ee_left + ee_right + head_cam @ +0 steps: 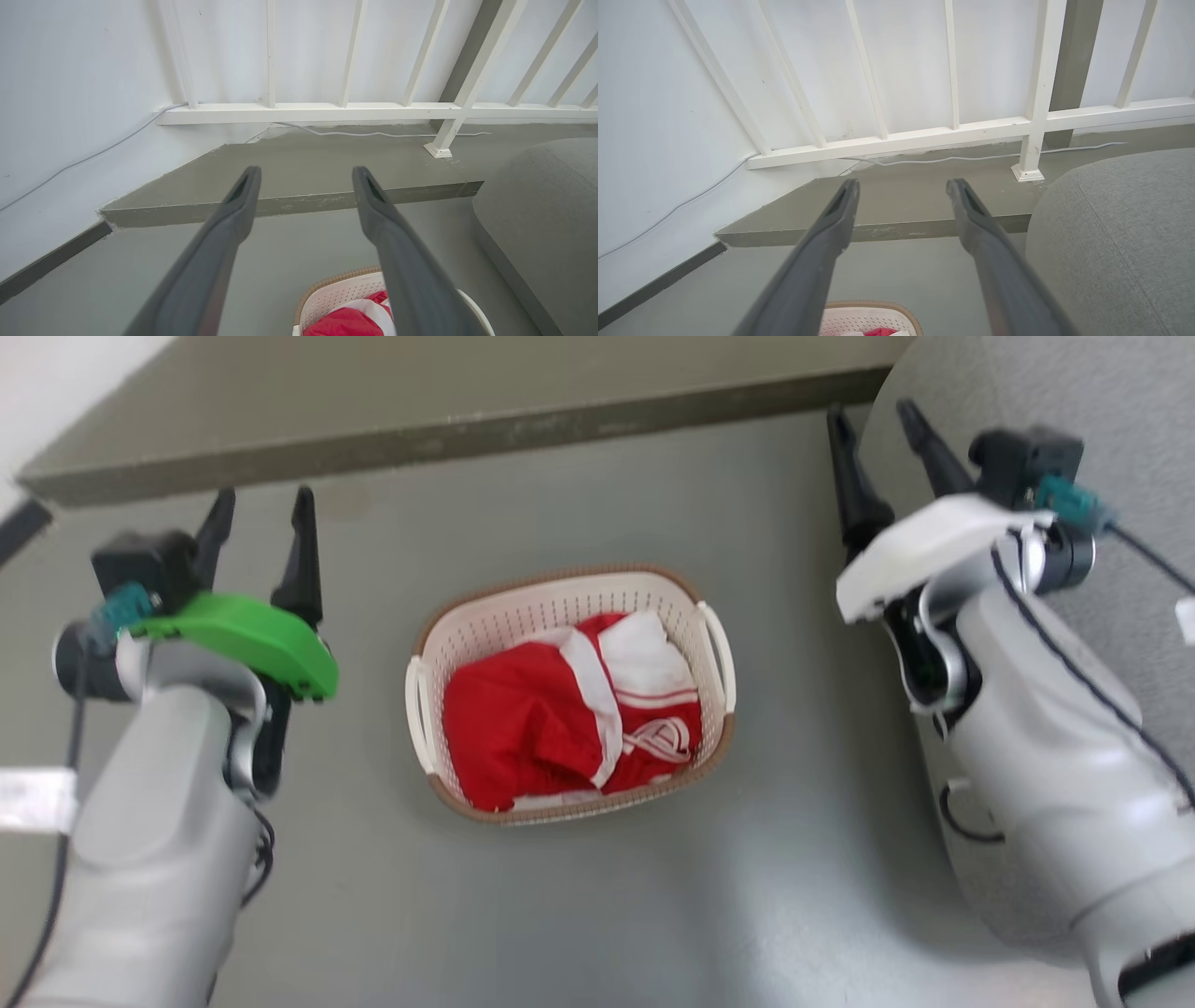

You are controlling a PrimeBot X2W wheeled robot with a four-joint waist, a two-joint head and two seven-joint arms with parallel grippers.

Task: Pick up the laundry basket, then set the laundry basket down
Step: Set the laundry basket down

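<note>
The laundry basket (523,621), cream-white with a brown rim and white side handles, stands on the grey floor between my arms, holding red and white clothing (569,714). My left gripper (264,509) is open, up and to the left of the basket, with nothing between its fingers. My right gripper (878,425) is open too, up and to the right, apart from the basket. In the left wrist view the open gripper (306,177) points over the floor, with the basket's corner (336,291) at the bottom. The right wrist view shows the open gripper (903,189) pointing toward the step, with the basket's rim (873,305) at the bottom.
A raised grey step (448,425) runs across the back, with a white railing (355,112) and a white cable (373,134) on it. A grey fabric cushion or sofa (1027,373) stands at the right, close to my right arm. A white wall (70,93) is at the left.
</note>
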